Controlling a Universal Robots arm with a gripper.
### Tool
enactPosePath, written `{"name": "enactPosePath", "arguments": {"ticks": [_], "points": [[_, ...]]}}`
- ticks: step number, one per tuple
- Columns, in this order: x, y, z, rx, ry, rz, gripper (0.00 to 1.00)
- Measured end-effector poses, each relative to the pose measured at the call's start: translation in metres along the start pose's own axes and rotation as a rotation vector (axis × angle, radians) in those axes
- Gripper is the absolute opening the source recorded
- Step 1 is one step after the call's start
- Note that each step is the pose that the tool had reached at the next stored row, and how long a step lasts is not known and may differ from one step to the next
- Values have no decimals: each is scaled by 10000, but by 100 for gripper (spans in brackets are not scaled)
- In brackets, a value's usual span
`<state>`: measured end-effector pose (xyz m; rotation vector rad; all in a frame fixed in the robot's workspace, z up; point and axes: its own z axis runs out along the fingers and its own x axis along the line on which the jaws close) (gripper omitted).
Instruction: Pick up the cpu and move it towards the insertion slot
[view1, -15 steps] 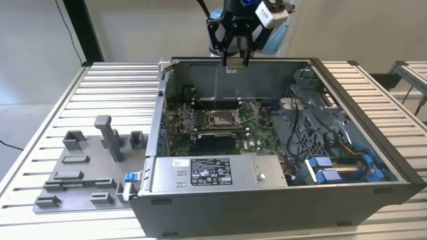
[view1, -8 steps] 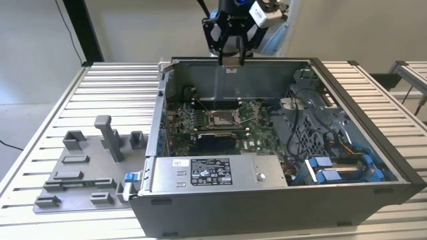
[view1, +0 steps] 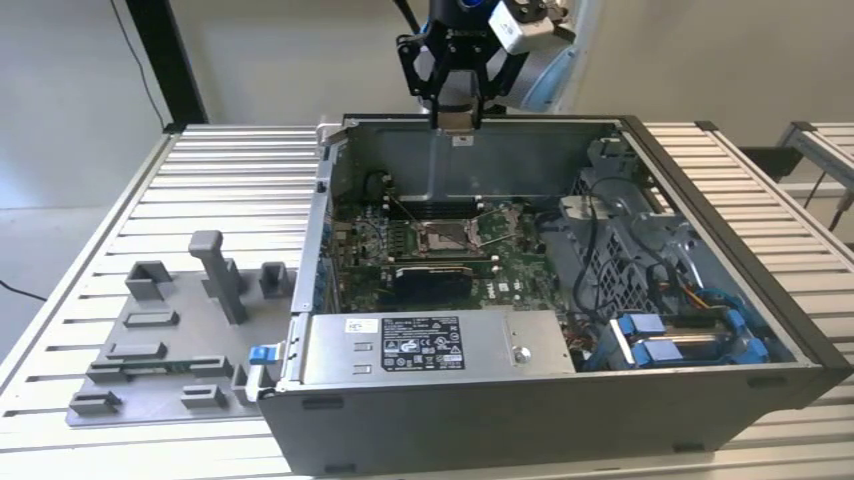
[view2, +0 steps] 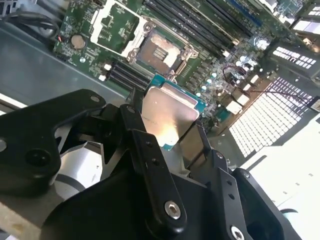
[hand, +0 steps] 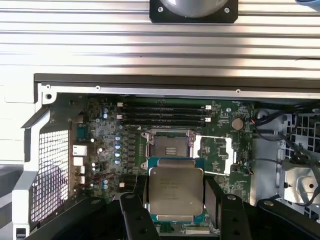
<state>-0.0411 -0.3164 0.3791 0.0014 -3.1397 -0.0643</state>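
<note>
Currently, the gripper (hand: 176, 200) is clamped on the cpu (hand: 176, 191), already lifted and held high above the open computer case (view1: 747, 290), well apart from the insertion slot (hand: 167, 146); transfer remains incomplete.

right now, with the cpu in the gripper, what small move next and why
Probably ease down toward the slot. The gripper holds the cpu above the open case, and in the first wrist view the slot sits just beyond the cpu's edge.
</note>
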Motion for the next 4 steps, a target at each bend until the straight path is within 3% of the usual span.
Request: {"name": "enactPosePath", "arguments": {"ticks": [4], "points": [[1,0,0,0,0,1,0]]}}
